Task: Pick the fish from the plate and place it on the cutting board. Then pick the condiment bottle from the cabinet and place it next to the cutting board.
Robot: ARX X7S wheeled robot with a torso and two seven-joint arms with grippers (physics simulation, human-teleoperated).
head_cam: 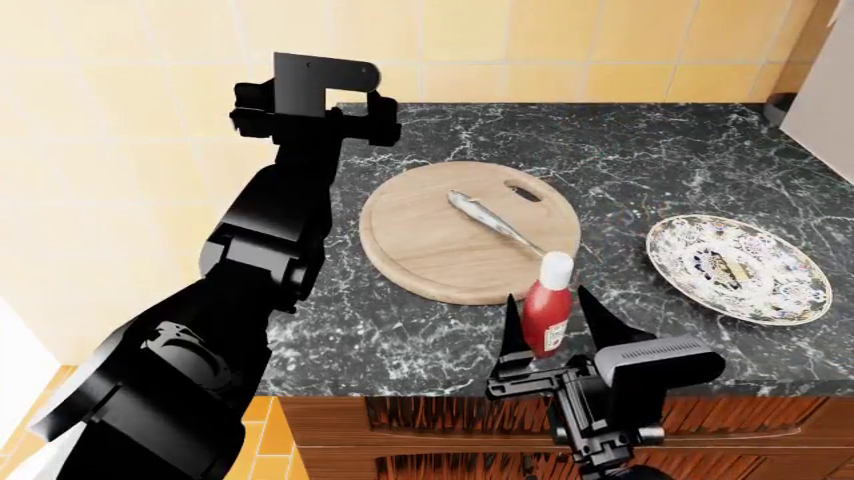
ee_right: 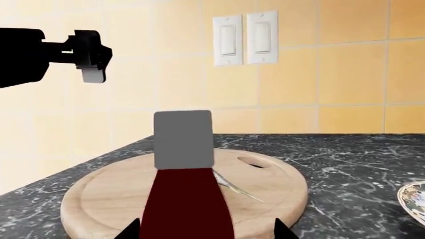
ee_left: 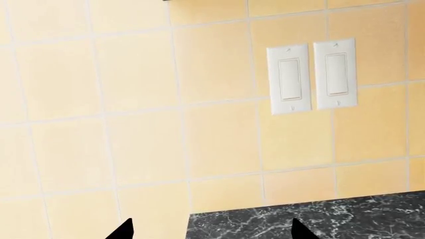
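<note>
On counter (head_cam: pixel 400 330), condiment bottle (head_cam: pixel 547 318) between right fingers (head_cam: pixel 589 312)

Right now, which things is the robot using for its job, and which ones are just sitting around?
For the job: fish, lying on the cutting board; plate; condiment bottle, between the right gripper fingers beside the board.

Just there: light switches on the tiled wall; left gripper, not holding anything.
</note>
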